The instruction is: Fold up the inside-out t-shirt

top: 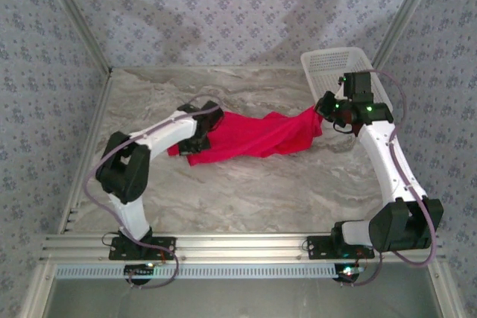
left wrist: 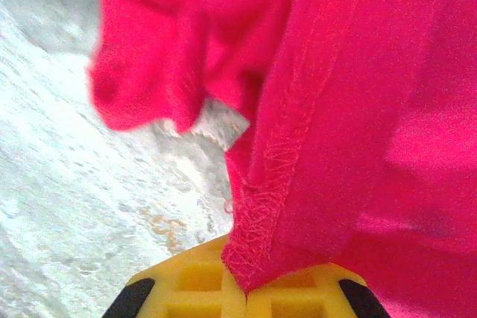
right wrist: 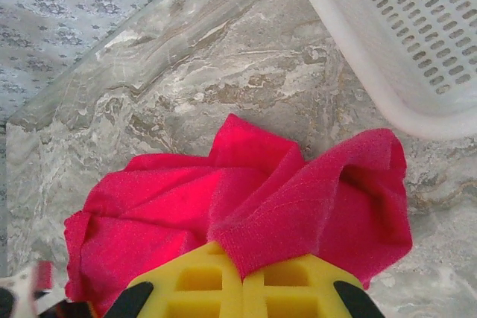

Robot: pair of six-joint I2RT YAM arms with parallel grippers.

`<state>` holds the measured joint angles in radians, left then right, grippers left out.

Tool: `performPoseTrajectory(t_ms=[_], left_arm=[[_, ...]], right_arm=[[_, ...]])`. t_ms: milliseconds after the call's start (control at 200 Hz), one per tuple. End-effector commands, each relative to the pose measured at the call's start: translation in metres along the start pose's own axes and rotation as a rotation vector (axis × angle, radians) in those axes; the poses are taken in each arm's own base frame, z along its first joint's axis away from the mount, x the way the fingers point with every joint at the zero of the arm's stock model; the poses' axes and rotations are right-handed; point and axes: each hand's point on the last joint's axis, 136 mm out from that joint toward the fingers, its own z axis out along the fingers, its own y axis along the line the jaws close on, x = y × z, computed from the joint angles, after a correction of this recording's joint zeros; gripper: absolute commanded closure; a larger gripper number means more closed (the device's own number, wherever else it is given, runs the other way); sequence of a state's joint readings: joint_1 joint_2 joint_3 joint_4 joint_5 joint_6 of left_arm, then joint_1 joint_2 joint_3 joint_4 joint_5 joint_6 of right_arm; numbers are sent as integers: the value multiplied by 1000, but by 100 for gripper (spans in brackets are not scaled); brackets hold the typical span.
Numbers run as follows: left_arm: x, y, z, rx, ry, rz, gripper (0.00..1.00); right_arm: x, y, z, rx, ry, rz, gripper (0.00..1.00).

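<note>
Left fingers [left wrist: 186, 287] pinch the red t-shirt [top: 246, 135] at a seamed hem — right fingers [right wrist: 291, 288] pinch its other end.

Bare marble all along the near edge of the worktop [top: 246, 199], wide passage there between the arm bases. Across the middle the red t-shirt [top: 253, 138] stretches like a barrier, with the left arm [top: 160, 135] at one end and the right arm [top: 384, 150] at the other. Behind it a bare strip runs along the far edge to the far left corner. The white basket [top: 332, 65] blocks the far right corner, just beside the shirt's right end.
</note>
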<state>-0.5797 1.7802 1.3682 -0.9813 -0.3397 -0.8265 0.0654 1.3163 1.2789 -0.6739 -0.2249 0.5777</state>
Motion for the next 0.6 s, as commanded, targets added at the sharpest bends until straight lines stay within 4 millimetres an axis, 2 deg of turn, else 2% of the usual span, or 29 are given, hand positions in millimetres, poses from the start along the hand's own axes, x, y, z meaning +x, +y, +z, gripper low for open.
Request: performPoseTrajectory(t_ms=[0,120,230,270,360,465,595], left_arm=[[-39,17,-67,131,-120,-29,100],[-79,25,-125,345,-216,-98,100],[-117,33,-187,621,-327,-154,100],[-129,39,-211,734,-366,-181,100],[-152,67,-257,927,-450,-256,100],[-162,99,-305,1072,-520,-289,100],[-155,121,-365,1230,-576,-235,100]], right_arm=[[-17,13,-23,-21,-45,-32,100],[-32,23,-40,-28,-85,-40,100],[-51,43,-67,-66,-136,-54,100],[-57,49,-79,-79,-159,-62,100],[-71,62,-109,-115,-217,-70,100],[-81,79,-147,-179,-274,-77,100],[-82,111,-198,-319,-337,-99,100]])
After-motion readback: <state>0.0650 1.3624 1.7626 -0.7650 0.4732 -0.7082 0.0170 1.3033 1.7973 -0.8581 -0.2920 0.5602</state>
